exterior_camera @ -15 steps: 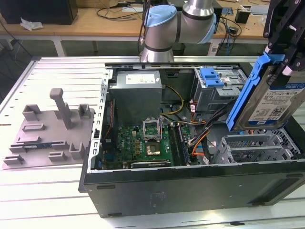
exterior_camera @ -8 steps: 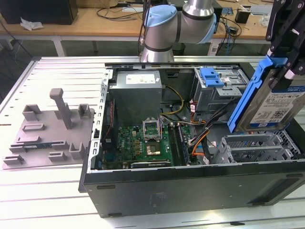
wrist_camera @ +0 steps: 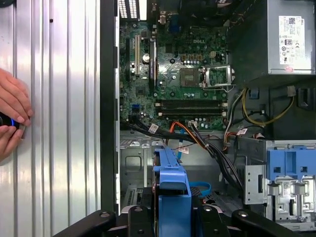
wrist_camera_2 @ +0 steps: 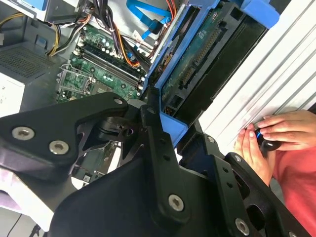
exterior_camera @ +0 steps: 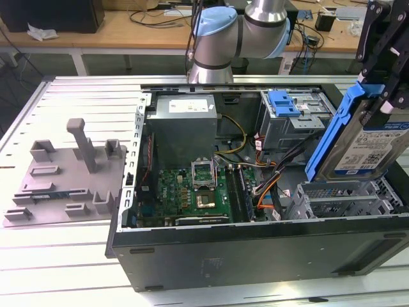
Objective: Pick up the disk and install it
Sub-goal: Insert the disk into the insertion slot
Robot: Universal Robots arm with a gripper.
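Note:
The disk [exterior_camera: 369,146], a silver drive with a white-and-blue label in a blue bracket [exterior_camera: 333,134], hangs tilted over the open computer case at the exterior view's right. My gripper [exterior_camera: 383,96] holds its upper end. Just below it stands the empty metal drive bay [exterior_camera: 348,199] in the case's front right corner. In the second wrist view the black fingers [wrist_camera_2: 154,143] clamp the bracket [wrist_camera_2: 170,74], and the disk's dark underside [wrist_camera_2: 210,52] faces the camera. In the first wrist view the bracket's edge [wrist_camera: 173,190] sticks out from my gripper [wrist_camera: 173,219] above the bay floor [wrist_camera: 136,163].
Inside the case are the grey power supply [exterior_camera: 182,125], the motherboard [exterior_camera: 192,192], loose cables [exterior_camera: 268,179] and a drive cage with a blue latch [exterior_camera: 284,102]. A grey fixture [exterior_camera: 70,173] lies on the table at the exterior view's left. A person's hand [wrist_camera: 12,118] rests beside the case.

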